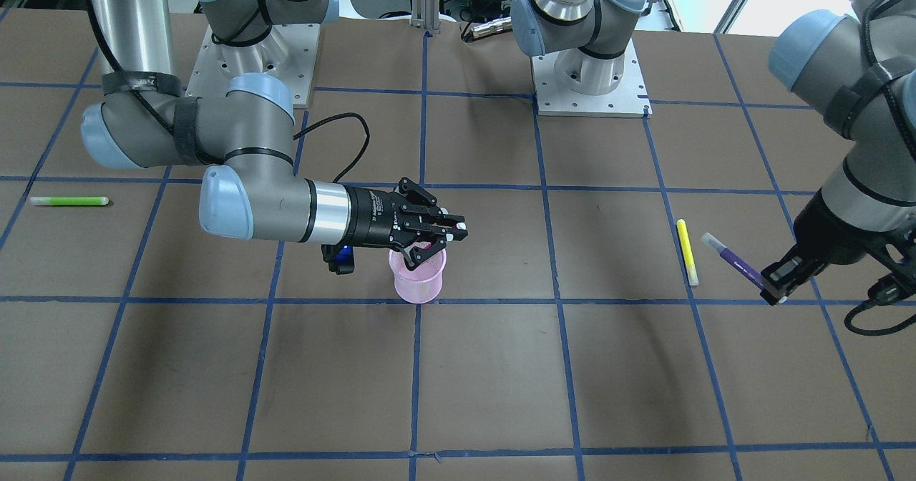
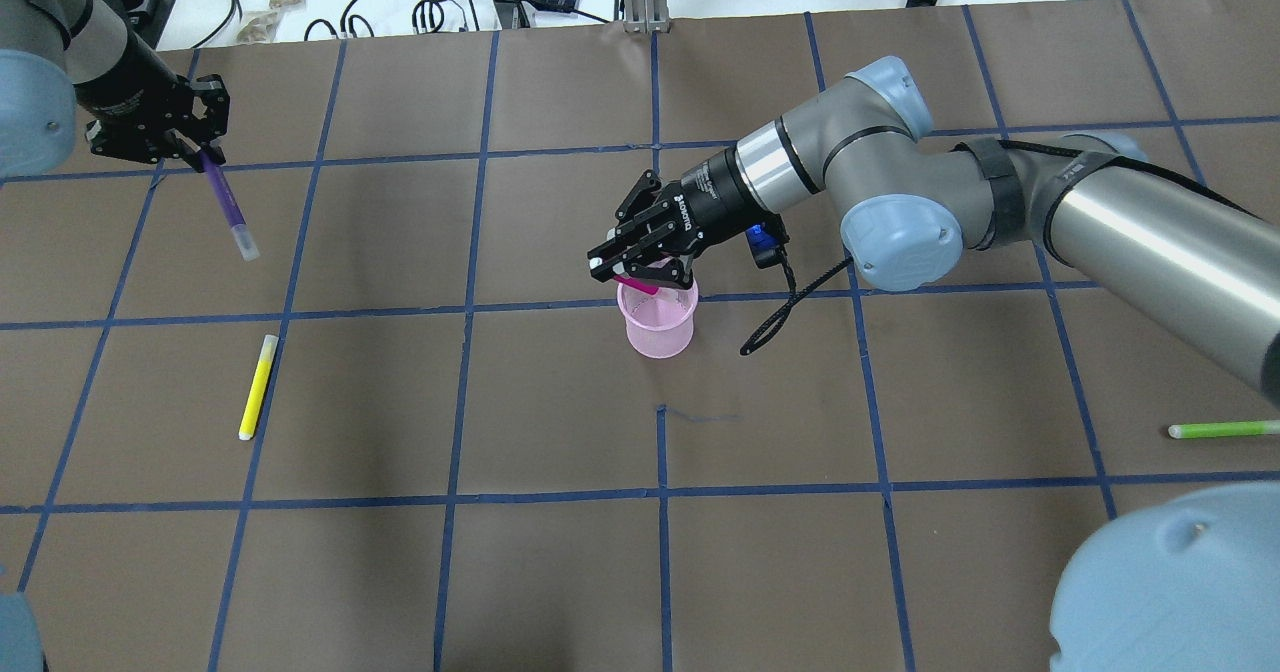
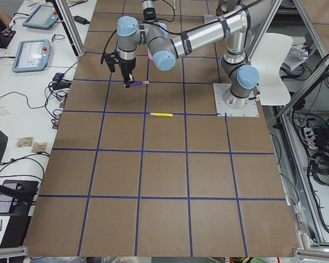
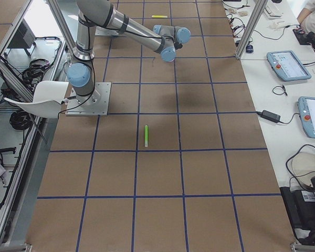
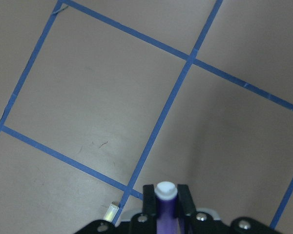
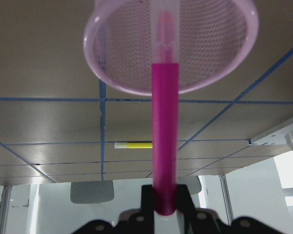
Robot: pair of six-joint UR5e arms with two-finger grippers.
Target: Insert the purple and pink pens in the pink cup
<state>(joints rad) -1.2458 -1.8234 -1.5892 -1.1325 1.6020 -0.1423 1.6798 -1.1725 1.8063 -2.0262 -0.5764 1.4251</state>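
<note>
One pink cup (image 2: 657,327) stands on the brown table (image 2: 560,582) (blue tape grid (image 2: 662,552)).

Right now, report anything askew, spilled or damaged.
Nothing stands out. The pink cup stands upright; the right end effector holds the pink pen at its mouth, the left end effector the purple pen. The yellow pen and green pen lie flat.

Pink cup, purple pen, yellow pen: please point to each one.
pink cup (image 2: 657,332), overhead exterior view, on its mesh wall.
purple pen (image 2: 225,202), overhead exterior view, mid-barrel.
yellow pen (image 2: 256,388), overhead exterior view, mid-barrel.
</note>
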